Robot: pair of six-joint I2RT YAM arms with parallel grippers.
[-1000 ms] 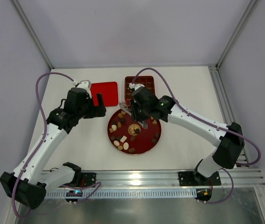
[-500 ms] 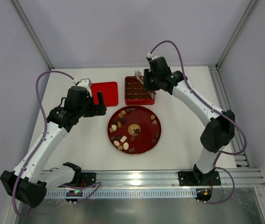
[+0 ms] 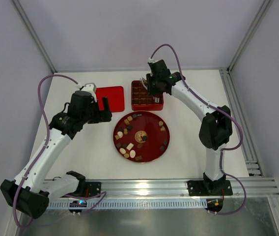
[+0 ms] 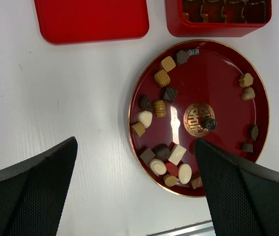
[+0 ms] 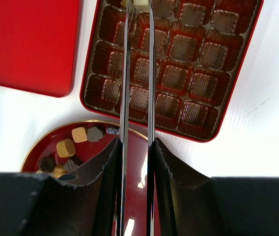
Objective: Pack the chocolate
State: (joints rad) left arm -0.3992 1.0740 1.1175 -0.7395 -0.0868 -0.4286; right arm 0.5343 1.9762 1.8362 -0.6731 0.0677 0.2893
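Since a second ago the right gripper (image 3: pixel 145 83) has swung from the round red plate (image 4: pixel 218 64) to the far side; it now hangs over the far left part of the red box (image 5: pixel 175 77), long fingers pinched on a cream-white piece (image 5: pixel 140 4) of chocolate; whether that piece touches a cell cannot be told. Other chocolate pieces (image 4: pixel 177 154), dark brown, light brown and cream, lie scattered on the plate, mostly its left half; one dark piece sits on the gold emblem (image 4: pixel 194 117). Just beyond the plate stands the box; left of the box lies a red lid (image 5: pixel 26 39) on the white table (image 4: pixel 56 98). Unmoved, the left gripper (image 4: pixel 135 147) hovers on the lid's near side, jaws spread wide, holding nothing.
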